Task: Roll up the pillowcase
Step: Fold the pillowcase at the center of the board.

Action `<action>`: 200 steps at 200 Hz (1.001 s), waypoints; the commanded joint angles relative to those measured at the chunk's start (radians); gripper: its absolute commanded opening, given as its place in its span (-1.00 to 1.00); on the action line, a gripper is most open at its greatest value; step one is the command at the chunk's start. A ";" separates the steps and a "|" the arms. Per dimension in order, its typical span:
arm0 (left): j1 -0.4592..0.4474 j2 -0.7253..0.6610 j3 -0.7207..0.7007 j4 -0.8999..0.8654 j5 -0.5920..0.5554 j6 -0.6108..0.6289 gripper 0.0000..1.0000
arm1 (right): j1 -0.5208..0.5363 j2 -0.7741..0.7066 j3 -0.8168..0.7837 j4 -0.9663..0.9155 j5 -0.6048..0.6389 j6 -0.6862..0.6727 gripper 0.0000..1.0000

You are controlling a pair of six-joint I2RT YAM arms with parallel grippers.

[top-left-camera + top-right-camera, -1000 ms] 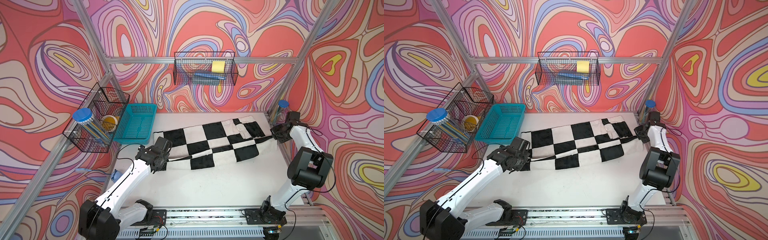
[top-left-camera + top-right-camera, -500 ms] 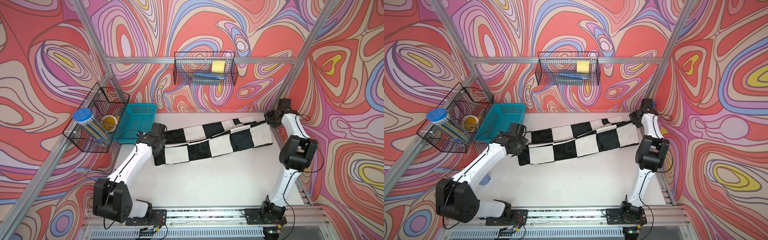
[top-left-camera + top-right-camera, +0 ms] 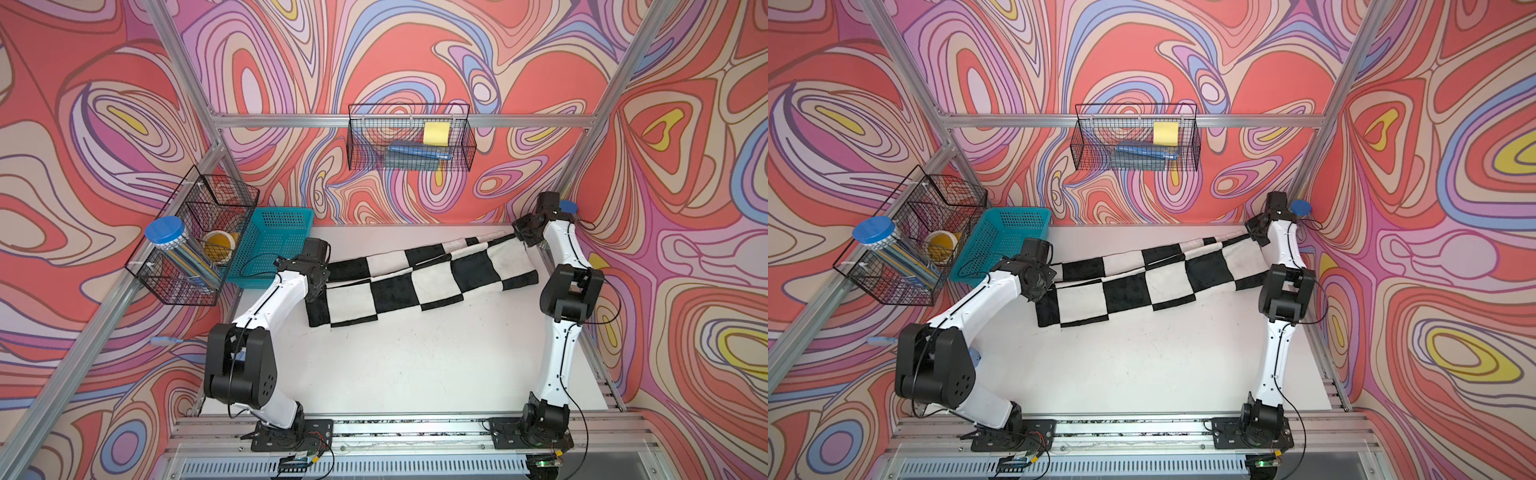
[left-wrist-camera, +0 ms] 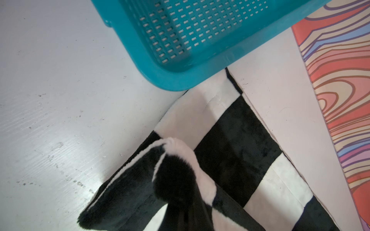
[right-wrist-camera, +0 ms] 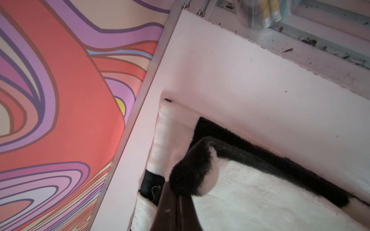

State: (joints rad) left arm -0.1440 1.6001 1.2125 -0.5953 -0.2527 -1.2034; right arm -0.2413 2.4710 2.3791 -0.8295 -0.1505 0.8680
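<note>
Overhead, in both top views, the pillowcase (image 3: 415, 286) (image 3: 1129, 291) is seen folded into a long checkered band across the back of the white surface (image 3: 415, 365), stretched between the two arms. In the left wrist view, a raised fold of the pillowcase (image 4: 236, 136) is pinched in the closed left jaws, just beside the teal basket (image 4: 180, 80). In the right wrist view, a bunched corner of the pillowcase (image 5: 192, 176) is clamped in the closed right jaws, near the surface's corner.
</note>
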 commanded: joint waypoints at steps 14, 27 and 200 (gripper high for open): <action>0.011 0.081 0.087 0.034 -0.018 0.034 -1.00 | 0.000 0.102 0.168 -0.021 -0.008 0.012 -1.00; 0.011 0.120 0.130 0.028 -0.011 0.045 -1.00 | 0.000 0.123 0.190 -0.015 -0.008 0.017 -1.00; 0.044 0.285 0.252 0.037 -0.066 0.034 -1.00 | 0.000 0.213 0.133 0.212 -0.135 0.124 -1.00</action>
State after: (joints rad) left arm -0.1120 1.8584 1.4212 -0.5659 -0.2729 -1.1778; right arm -0.2405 2.6656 2.5015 -0.6586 -0.2806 0.9829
